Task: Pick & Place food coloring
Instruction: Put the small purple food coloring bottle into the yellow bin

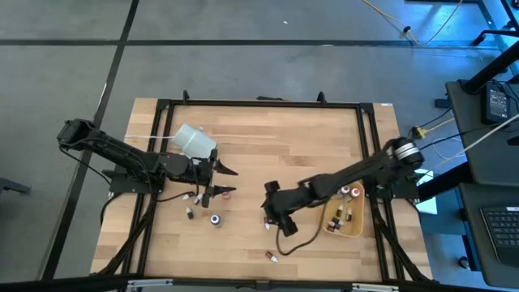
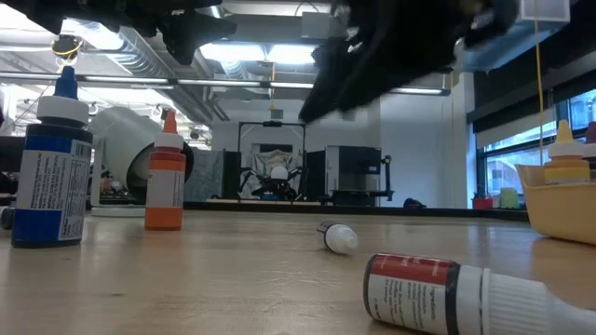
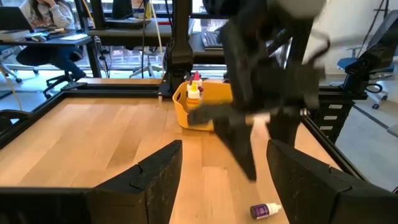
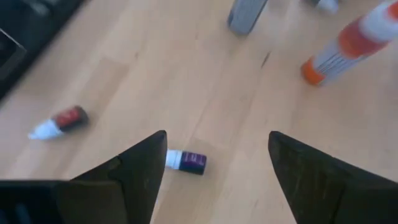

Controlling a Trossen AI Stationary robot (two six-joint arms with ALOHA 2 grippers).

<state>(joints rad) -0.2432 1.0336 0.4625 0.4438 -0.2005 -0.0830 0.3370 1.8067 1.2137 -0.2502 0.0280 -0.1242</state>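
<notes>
We are listing a wooden worktop (image 1: pixel 259 154) inside a black frame, with two dark arms reaching over it.

Right pincer (image 4: pixel 214 171): we are seeing it hanging over the middle of the worktop, released, its two fingers spread wide and gripping nothing. A dark purple bottle (image 4: pixel 186 162) with a pale cap is lying on its side on the wood between and below the fingertips, untouched. A red bottle (image 4: pixel 59 122) is lying on its side farther off toward the near edge of the worktop.

Left pincer (image 3: pixel 224 180): we are seeing it waiting over the left half of the worktop, also released and empty, its fingers pointing toward the right arm.

Food coloring bottles: we are counting them scattered. An orange bottle (image 2: pixel 166 173) and a larger blue bottle (image 2: pixel 51 167) are standing upright near the left pincer; a few more small ones are sitting around them, too small for us to tell their colours.

Yellow tray (image 1: pixel 344 217): it is sitting on the right side of the worktop, beside the right arm, and is holding several upright bottles, among them a yellow one (image 3: pixel 193 93).

White cup (image 1: pixel 195 141): it is lying on its side at the left rear of the worktop.

A person is sitting at a desk in the room behind.
</notes>
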